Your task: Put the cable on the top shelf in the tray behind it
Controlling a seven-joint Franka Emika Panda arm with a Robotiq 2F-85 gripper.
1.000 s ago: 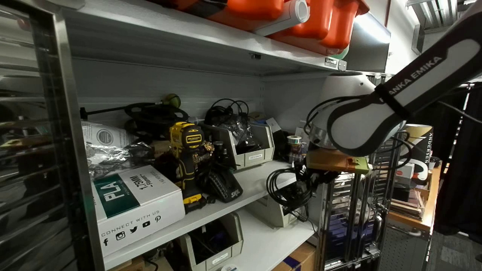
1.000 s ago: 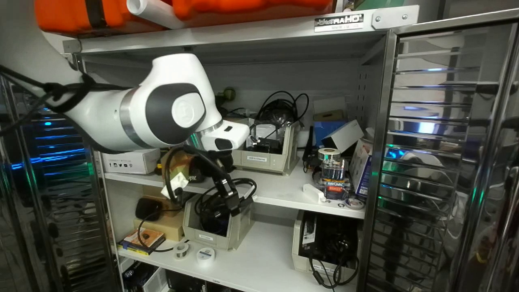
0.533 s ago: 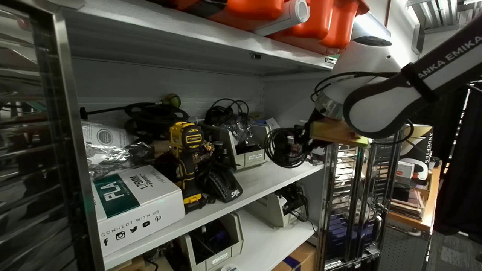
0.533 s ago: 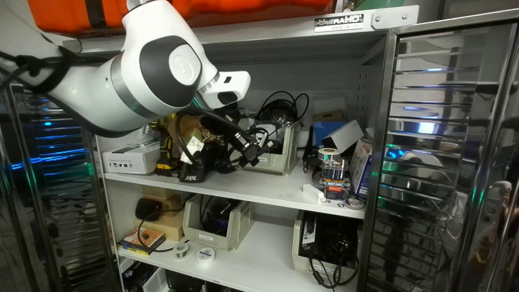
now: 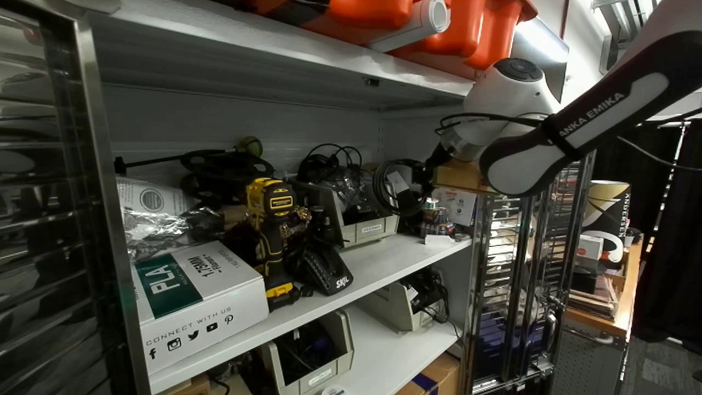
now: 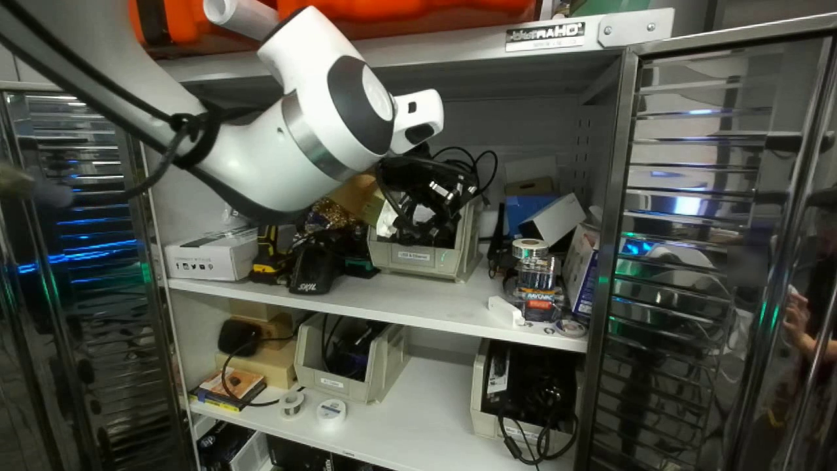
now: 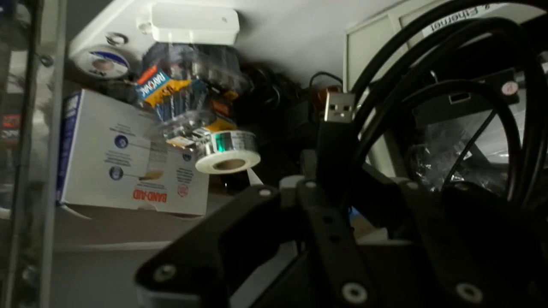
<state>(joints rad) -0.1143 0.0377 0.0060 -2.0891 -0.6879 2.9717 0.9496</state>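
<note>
The cable is a black coil with a USB plug, seen in both exterior views (image 5: 379, 189) (image 6: 418, 173) and in the wrist view (image 7: 534, 98). My gripper (image 5: 425, 178) is shut on the cable and holds it in the air, with the loops hanging out from the fingers; it also shows in an exterior view (image 6: 451, 196) and in the wrist view (image 7: 334, 171). The tray is a grey labelled bin on the shelf, in both exterior views (image 5: 373, 230) (image 6: 413, 255); its side shows in the wrist view (image 7: 368, 51). The coil overlaps the bin's opening and front in the exterior views; touching cannot be told.
A yellow drill (image 5: 271, 203), a charger (image 5: 329, 269) and a PLA box (image 5: 203, 285) stand along one side. Batteries (image 6: 539, 297), a tape roll (image 6: 529, 247) and a Band-Aid box (image 7: 132, 158) stand on the other. An upper shelf edge (image 6: 458, 49) runs behind my arm.
My gripper has risen with the cable from below the shelf's front edge to above shelf level, then moved over toward the grey bin. The cable has stayed in the gripper.
</note>
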